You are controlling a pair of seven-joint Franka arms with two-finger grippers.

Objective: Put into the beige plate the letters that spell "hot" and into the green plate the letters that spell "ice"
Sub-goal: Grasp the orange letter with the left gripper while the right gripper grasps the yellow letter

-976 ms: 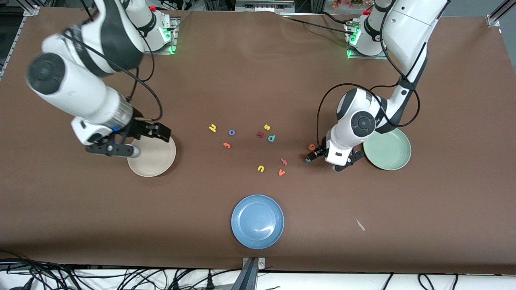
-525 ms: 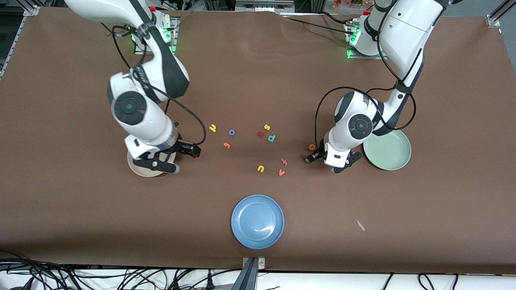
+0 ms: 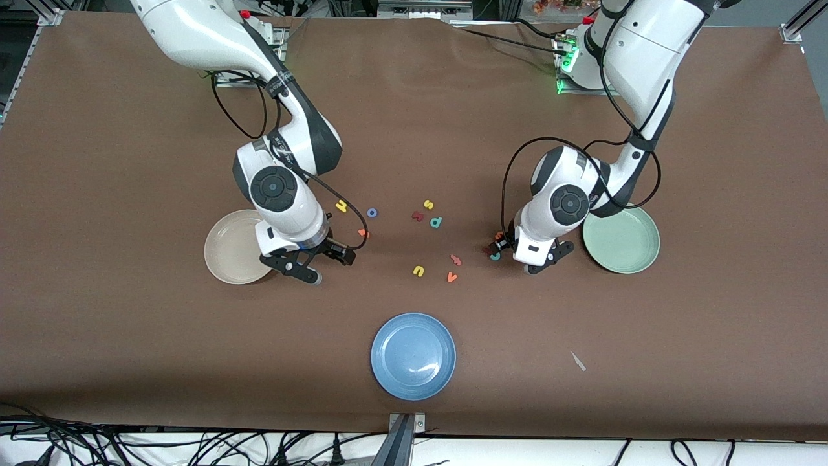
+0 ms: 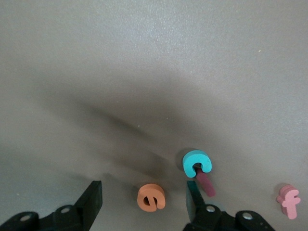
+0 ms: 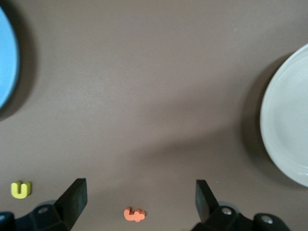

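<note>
foam e [image 4: 151,198] (rounded, orange) sits between left gripper [image 4: 144,202] spread fingers; right gripper [image 5: 139,199] spread.

Left hand [image 4: 144,199] hangs low, fingers apart; right hand [image 5: 139,199] higher, spread wide.

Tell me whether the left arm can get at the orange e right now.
Probably yes. The left gripper hangs low over the table with the orange e lying between its open fingers; nothing covers it. The teal c lies close beside it, outside the fingers.
</note>
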